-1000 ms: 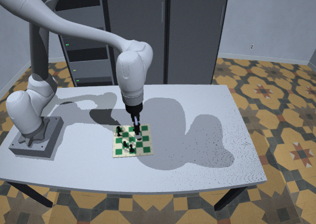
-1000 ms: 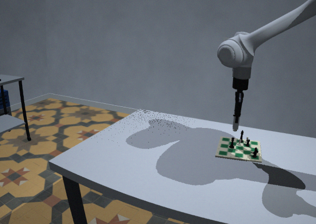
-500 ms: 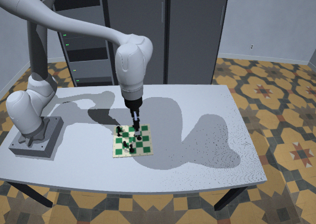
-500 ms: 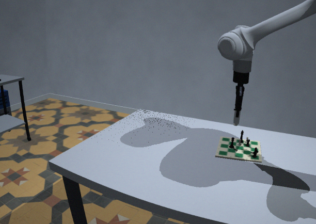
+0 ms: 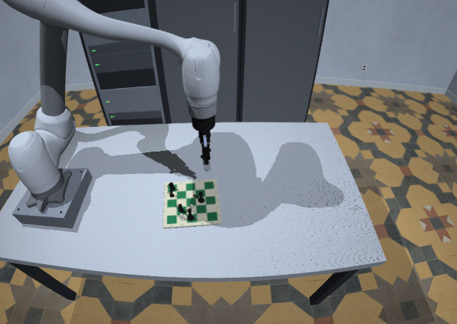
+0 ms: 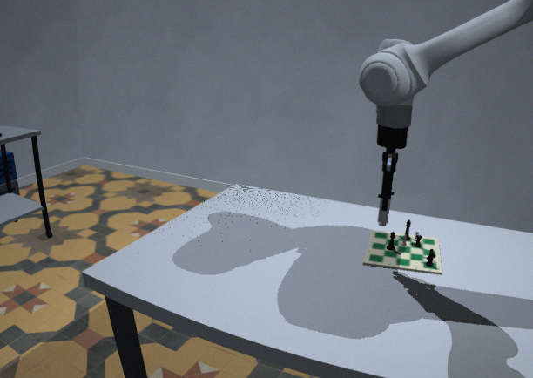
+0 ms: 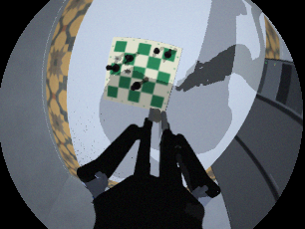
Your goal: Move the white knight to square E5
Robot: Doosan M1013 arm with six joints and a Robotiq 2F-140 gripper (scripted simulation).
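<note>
The green and cream chessboard [image 5: 192, 203] lies on the grey table; it also shows in the exterior view [image 6: 402, 252] and the wrist view [image 7: 143, 73]. Several black pieces stand on it, among them one at the far left corner [image 5: 172, 189] and one near the middle [image 5: 201, 196]. A pale piece [image 5: 182, 216] sits near the front edge. My gripper [image 5: 206, 163] [image 6: 382, 218] hangs well above the table, over the board's far right part. It is shut on a small pale piece, the white knight, which shows at the fingertips in the wrist view [image 7: 153, 115].
The arm's base [image 5: 48, 201] stands on the table's left end. Dark cabinets and a server rack [image 5: 123, 78] stand behind the table. A small shelf [image 6: 17, 182] stands on the floor at the far left of the exterior view.
</note>
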